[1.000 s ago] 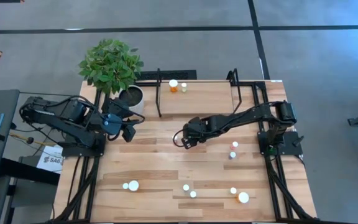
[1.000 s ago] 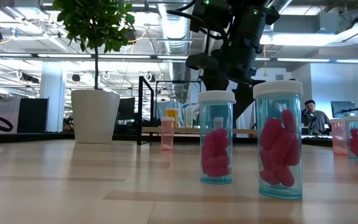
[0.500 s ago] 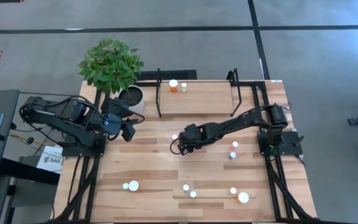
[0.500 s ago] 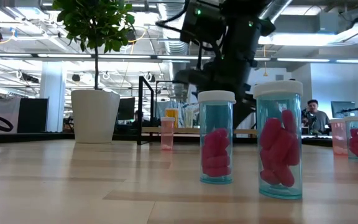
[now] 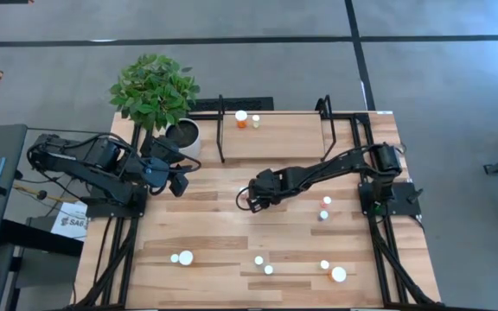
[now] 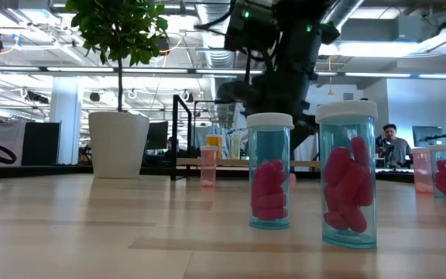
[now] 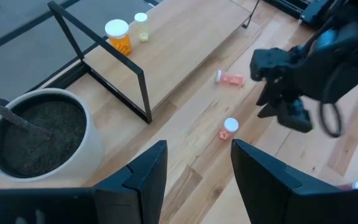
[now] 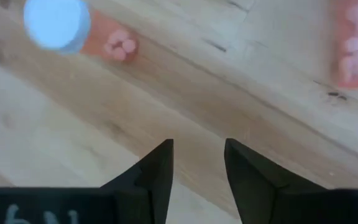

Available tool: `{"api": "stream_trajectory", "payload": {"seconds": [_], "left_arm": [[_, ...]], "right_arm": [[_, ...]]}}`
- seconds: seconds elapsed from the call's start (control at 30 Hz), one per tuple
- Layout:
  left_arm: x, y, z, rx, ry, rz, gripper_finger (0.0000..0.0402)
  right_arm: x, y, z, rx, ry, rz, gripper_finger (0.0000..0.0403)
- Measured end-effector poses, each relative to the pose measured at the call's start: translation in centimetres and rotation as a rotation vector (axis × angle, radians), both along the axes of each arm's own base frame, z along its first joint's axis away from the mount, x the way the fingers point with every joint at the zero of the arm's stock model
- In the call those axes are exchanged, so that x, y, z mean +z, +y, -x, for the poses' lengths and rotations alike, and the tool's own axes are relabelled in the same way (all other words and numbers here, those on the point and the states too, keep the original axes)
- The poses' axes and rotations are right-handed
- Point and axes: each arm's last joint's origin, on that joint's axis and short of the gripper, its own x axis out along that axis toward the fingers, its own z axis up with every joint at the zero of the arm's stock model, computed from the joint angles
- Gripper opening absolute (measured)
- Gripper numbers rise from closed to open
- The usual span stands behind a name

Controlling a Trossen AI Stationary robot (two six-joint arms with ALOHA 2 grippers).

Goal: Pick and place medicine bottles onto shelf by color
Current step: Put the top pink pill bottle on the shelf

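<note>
R pincer [image 5: 247,200] narrowed, moved left.

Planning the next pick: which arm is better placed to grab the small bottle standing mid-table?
Right. Its claw hangs close beside that bottle, empty. The left claw waits farther off, by the plant pot.

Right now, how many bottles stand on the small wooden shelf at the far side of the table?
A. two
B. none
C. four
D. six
A: the high view shows only two white-capped bottles on the shelf, an orange bottle and a smaller pale bottle beside it; the left wrist view shows the same pair.
</note>
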Motion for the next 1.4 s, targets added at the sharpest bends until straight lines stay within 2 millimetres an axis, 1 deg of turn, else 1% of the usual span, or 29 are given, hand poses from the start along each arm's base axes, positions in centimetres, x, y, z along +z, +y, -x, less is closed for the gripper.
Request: {"api": "stream_trajectory", "payload": {"seconds": [0.07,0.17,0.27,0.33,0.47,0.57,0.7,0.83,0.93,1.1,1.23,1.33,1.4], "left_arm": [[0.0,0.0,0.0,0.0,0.0,0.0,0.0165],[0.0,0.0,0.0,0.0,0.001,0.0,0.0165],[0.0,0.0,0.0,0.0,0.002,0.0,0.0165],[0.0,0.0,0.0,0.0,0.002,0.0,0.0165],[0.0,0.0,0.0,0.008,-0.003,0.007,0.0165],[0.0,0.0,0.0,0.013,-0.005,0.01,0.0165],[0.0,0.0,0.0,0.017,-0.008,0.006,0.0165],[0.0,0.1,0.0,0.036,-0.016,-0.001,0.0165],[0.0,0.1,0.0,0.041,-0.019,0.0,0.0165],[0.0,0.1,0.0,0.045,-0.021,0.001,0.0165],[0.0,0.1,0.0,0.048,-0.023,0.003,0.0165],[0.0,0.1,0.0,0.053,-0.026,0.008,0.0165],[0.0,0.1,0.0,0.054,-0.027,0.008,0.0165]], "right_arm": [[1.5,-0.2,-0.2,0.03,-0.035,0.012,0.018],[3.5,-1.2,-0.3,0.077,-0.056,0.05,0.0193],[4.5,-2.5,-0.4,0.139,-0.052,0.108,0.0205],[4.6,-3.5,-0.4,0.16,-0.04,0.127,0.0211],[4.2,-5.6,0.6,0.123,0.057,0.116,0.0224],[4.1,-7.1,1.0,0.084,0.084,0.11,0.0237],[3.9,-8.5,1.5,0.083,0.118,0.115,0.0252],[1.9,-9.3,1.8,0.073,0.175,0.082,0.0256],[1.2,-9.7,1.7,0.069,0.19,0.078,0.0256],[1.4,-10.0,1.4,0.072,0.157,0.118,0.0256],[1.3,-10.4,1.5,0.062,0.168,0.118,0.0256],[0.3,-10.6,1.1,0.056,0.175,0.121,0.0256],[-0.2,-10.5,1.2,0.061,0.195,0.108,0.0256]]}}
